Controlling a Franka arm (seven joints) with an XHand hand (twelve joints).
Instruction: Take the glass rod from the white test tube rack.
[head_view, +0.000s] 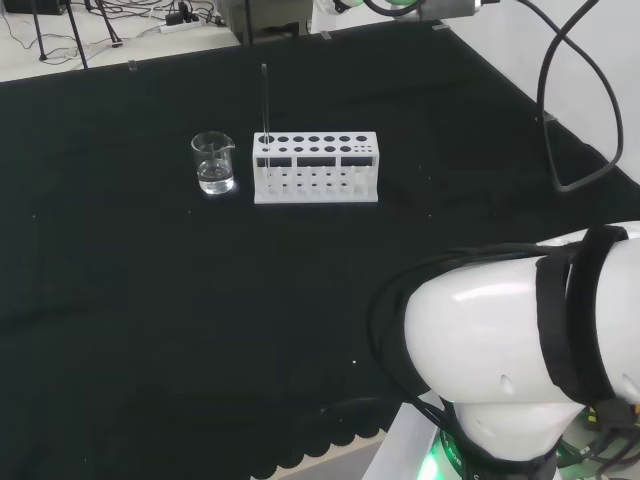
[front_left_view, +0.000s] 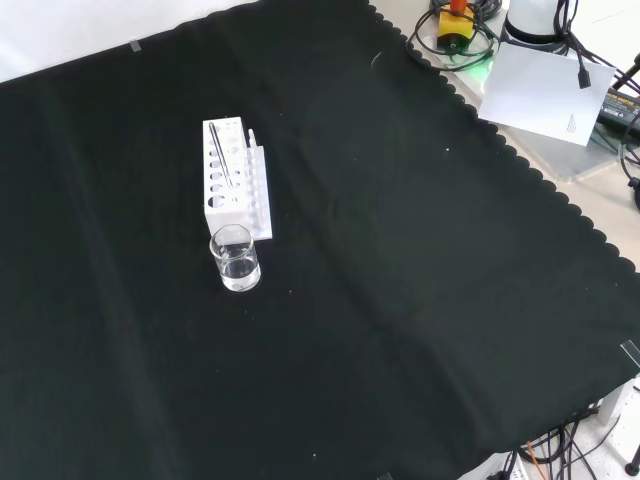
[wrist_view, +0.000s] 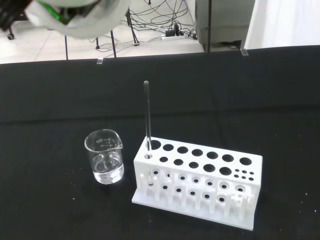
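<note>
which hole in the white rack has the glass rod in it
The end hole of the white test tube rack, in the row on the side with the pegs, at the end beside the beaker. The glass rod stands upright in it; the other holes hold nothing.

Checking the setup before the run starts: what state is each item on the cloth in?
glass rod: upright in an end hole of the rack, not yet taken.
white test tube rack: standing, other holes empty.
beaker: upright beside the rack, a little clear liquid inside.

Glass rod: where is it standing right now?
In the head view the glass rod stands upright in the left end hole of the white test tube rack, right of the beaker.
</note>
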